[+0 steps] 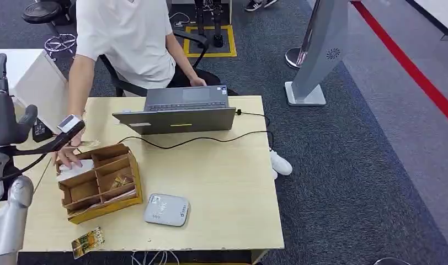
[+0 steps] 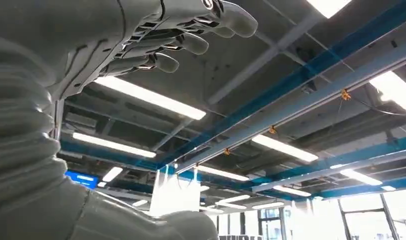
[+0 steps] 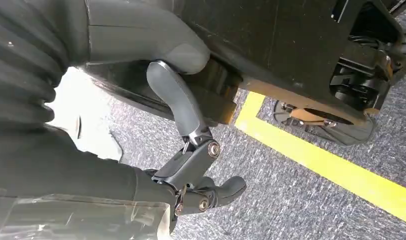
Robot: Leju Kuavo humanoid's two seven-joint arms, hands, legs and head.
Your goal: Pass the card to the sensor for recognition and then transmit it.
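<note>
1. Left hand (image 1: 6, 110) sits raised at the table's left edge, closest to the head camera. In the left wrist view the left hand (image 2: 156, 40) points at the ceiling lights, fingers (image 2: 191, 44) loosely extended and a bit apart, nothing in them.
2. Right hand (image 3: 191, 165) hangs by the robot's body above grey carpet and a yellow floor line (image 3: 331, 165). Fingers curled inward, holding nothing.
3. Wooden table (image 1: 222, 187): a compartmented cardboard box (image 1: 100, 182) on the left part, with small items inside, too small to identify.
4. Grey card sensor (image 1: 166, 210) lies flat just right of the box, near the front edge.
5. A patterned card (image 1: 88, 242) lies on the table's front-left corner, in front of the box, apart from the sensor and from both hands.
6. A person in a white shirt (image 1: 128, 38) sits behind the table; the person's hand (image 1: 70, 157) rests at the box's far-left corner on a white object.
7. Open laptop (image 1: 180, 110) at the back edge, a black cable (image 1: 211, 138) running across the table from it.
8. Grey kiosk stand (image 1: 318, 49) on the carpet to the right; red floor line (image 1: 409, 66) beyond.
</note>
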